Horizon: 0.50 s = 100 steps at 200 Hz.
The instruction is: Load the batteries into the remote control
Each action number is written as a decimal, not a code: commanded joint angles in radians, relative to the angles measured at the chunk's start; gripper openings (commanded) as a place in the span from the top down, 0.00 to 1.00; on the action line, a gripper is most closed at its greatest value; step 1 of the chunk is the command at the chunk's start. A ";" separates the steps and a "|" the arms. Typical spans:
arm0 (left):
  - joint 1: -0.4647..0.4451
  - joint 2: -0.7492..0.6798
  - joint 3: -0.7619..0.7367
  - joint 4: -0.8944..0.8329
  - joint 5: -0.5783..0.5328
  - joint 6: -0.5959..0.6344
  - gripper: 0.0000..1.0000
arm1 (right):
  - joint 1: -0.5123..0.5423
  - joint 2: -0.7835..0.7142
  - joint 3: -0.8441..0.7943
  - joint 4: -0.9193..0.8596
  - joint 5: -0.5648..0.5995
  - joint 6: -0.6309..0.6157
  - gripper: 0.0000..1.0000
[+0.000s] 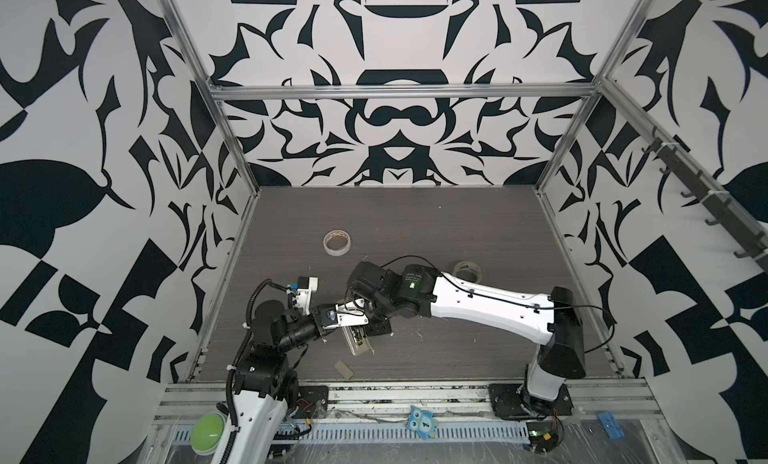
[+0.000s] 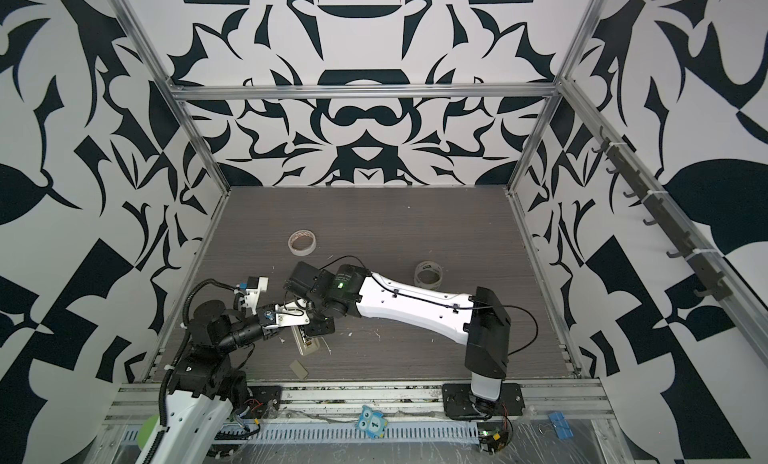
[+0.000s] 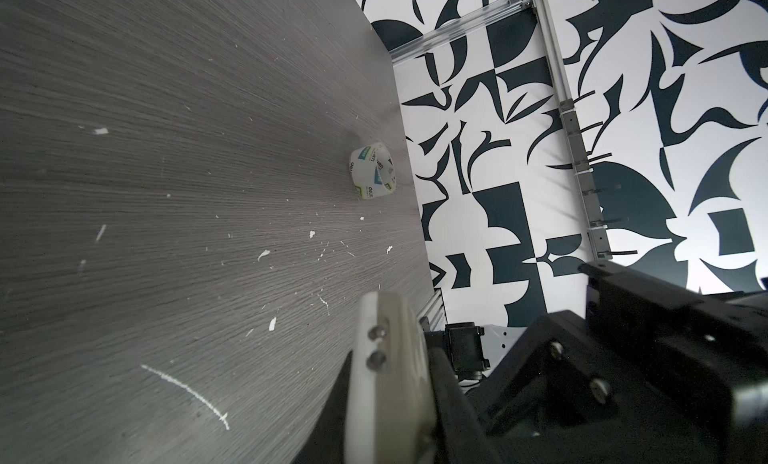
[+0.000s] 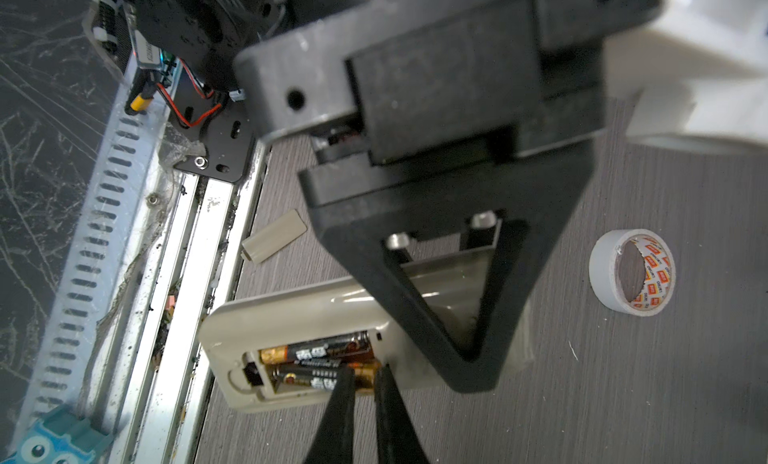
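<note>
Two batteries [image 4: 318, 351] lie side by side in the open compartment of the remote [image 4: 291, 316], their gold ends pointing opposite ways. The remote is held back-up above the table [image 4: 623, 399]. In both top views it sits left of centre, near the front rail, under the meeting arm ends [image 1: 356, 344] [image 2: 306, 344].

The right gripper [image 4: 366, 370] comes down on the gold end of the nearer battery. Its black fingers are drawn almost together, with only a slit between them, and the tips touch that end rather than wrapping around the cell.

The left gripper [image 4: 467, 370] is closed on the remote's other half. One black triangular finger lies across its back, and the opposite finger is mostly hidden behind it.

A beige cover [image 4: 274, 237] lies loose on the table between the remote and the rail. A tape roll [image 4: 631, 272] with red labels lies farther back, well apart from the remote. A second roll [image 3: 372, 170] with green print sits toward the right wall, and white scraps [image 3: 264, 254] dot the table.
</note>
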 commanded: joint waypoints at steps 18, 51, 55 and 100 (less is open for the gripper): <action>-0.005 -0.015 0.023 0.107 0.045 -0.020 1.00 | 0.006 0.032 -0.005 -0.057 -0.030 -0.002 0.85; -0.005 -0.018 0.023 0.106 0.044 -0.019 1.00 | 0.006 0.040 -0.002 -0.070 -0.043 -0.006 0.88; -0.005 -0.018 0.024 0.107 0.042 -0.019 1.00 | 0.007 0.041 -0.001 -0.074 -0.046 -0.007 0.88; -0.004 -0.023 0.024 0.105 0.043 -0.019 1.00 | 0.007 0.060 0.008 -0.094 -0.060 -0.008 0.89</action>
